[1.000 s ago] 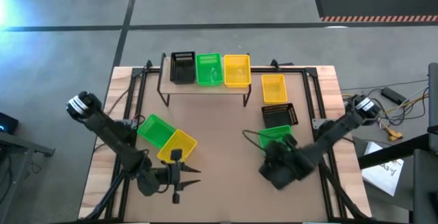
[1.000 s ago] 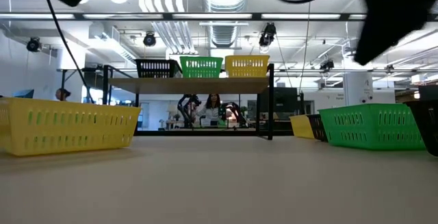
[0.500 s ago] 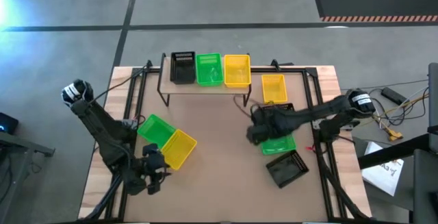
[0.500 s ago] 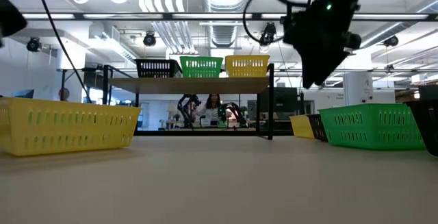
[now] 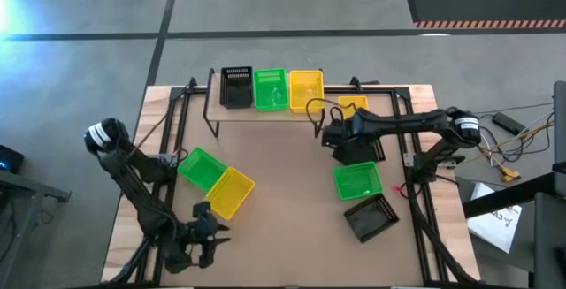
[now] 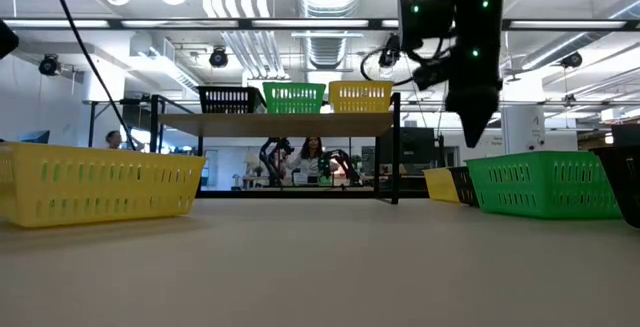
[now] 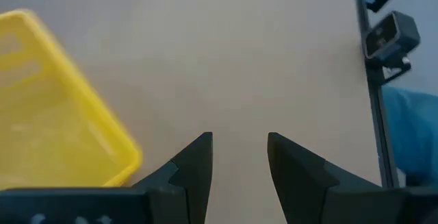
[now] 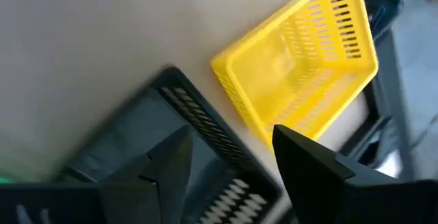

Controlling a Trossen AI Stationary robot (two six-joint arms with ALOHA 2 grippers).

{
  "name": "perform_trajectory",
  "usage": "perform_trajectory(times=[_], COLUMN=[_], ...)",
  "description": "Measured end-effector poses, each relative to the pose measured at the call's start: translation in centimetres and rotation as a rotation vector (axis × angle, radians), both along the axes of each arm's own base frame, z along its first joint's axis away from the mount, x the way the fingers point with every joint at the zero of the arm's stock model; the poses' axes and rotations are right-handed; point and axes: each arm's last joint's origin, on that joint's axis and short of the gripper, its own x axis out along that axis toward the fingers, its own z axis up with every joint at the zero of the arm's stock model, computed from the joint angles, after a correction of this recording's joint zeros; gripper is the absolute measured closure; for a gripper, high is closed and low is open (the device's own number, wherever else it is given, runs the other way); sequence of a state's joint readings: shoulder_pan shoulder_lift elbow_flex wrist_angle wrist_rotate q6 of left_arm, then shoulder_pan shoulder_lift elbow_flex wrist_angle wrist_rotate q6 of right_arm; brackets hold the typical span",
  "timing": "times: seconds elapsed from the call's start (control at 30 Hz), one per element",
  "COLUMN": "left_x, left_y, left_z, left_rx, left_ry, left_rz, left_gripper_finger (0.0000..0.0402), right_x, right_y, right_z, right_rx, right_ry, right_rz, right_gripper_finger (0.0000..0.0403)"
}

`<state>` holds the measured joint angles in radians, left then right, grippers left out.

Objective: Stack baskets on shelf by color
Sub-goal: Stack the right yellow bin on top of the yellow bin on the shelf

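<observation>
High view: right claw (image 5: 332, 136) hangs open and empty over a black basket (image 5: 363, 150), yellow basket (image 5: 353, 106) just beyond. Left claw (image 5: 205, 236) sits open near the desk's (image 5: 283, 192) front edge.

Light-wood shelf board (image 5: 265, 115) on thin black legs, carrying one black slotted plastic basket (image 5: 235, 87), one bright green (image 5: 270, 89), one yellow (image 5: 306, 90). On brown tabletop (image 5: 283, 192): green basket (image 5: 200, 167) beside yellow one (image 5: 230, 192); farther over, yellow (image 5: 353, 106), green (image 5: 357, 181), black (image 5: 370, 217).
</observation>
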<state>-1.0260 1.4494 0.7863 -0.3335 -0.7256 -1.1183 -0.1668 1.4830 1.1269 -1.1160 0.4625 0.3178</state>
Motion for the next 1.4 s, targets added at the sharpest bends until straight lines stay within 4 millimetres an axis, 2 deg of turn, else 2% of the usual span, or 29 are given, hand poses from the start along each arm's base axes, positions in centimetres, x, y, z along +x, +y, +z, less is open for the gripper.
perform_trajectory(times=[0.1,0.27,0.5,0.8,1.03,1.13,1.2,1.3,1.4], left_x=[0.4,0.5,0.5,0.6,0.6,0.6,0.6,0.7,0.7], left_y=[-0.6,-0.8,-0.8,-0.8,-0.8,-0.7,-0.7,-0.7,-0.7], left_z=[-0.5,-0.7,-0.6,-0.6,-0.6,-0.5,-0.5,-0.5,-0.5], left_rx=[0.004,0.012,0.024,0.021,0.026,0.028,0.030,0.034,0.035], left_ry=[-0.012,-0.013,-0.017,-0.020,-0.024,-0.030,-0.034,-0.036,-0.038], left_rz=[-0.023,-0.043,-0.055,-0.052,-0.049,-0.044,-0.041,-0.041,-0.040], left_gripper_finger=[0.0277,0.0277,0.0277,0.0277,0.0277,0.0277,0.0277,0.0277,0.0277], right_x=[-0.6,-1.6,-2.1,-2.0,-2.3,-2.4,-2.4,-2.4,-2.3], right_y=[-1.1,-3.4,-5.8,-6.3,-6.2,-6.4,-6.1,-5.2,-3.8], right_z=[-0.4,-1.0,-1.9,-3.8,-4.0,-3.2,-1.7,1.5,5.7], right_rx=[0.034,0.082,0.237,0.190,0.181,0.119,0.072,-0.012,-0.131], right_ry=[0.081,0.121,0.013,-0.042,-0.028,-0.015,-0.030,-0.081,-0.174], right_rz=[0.099,0.093,0.083,0.165,0.155,0.121,0.106,0.088,0.095], right_gripper_finger=[0.0220,0.0246,0.0287,0.0337,0.0389,0.0392,0.0392,0.0393,0.0393])
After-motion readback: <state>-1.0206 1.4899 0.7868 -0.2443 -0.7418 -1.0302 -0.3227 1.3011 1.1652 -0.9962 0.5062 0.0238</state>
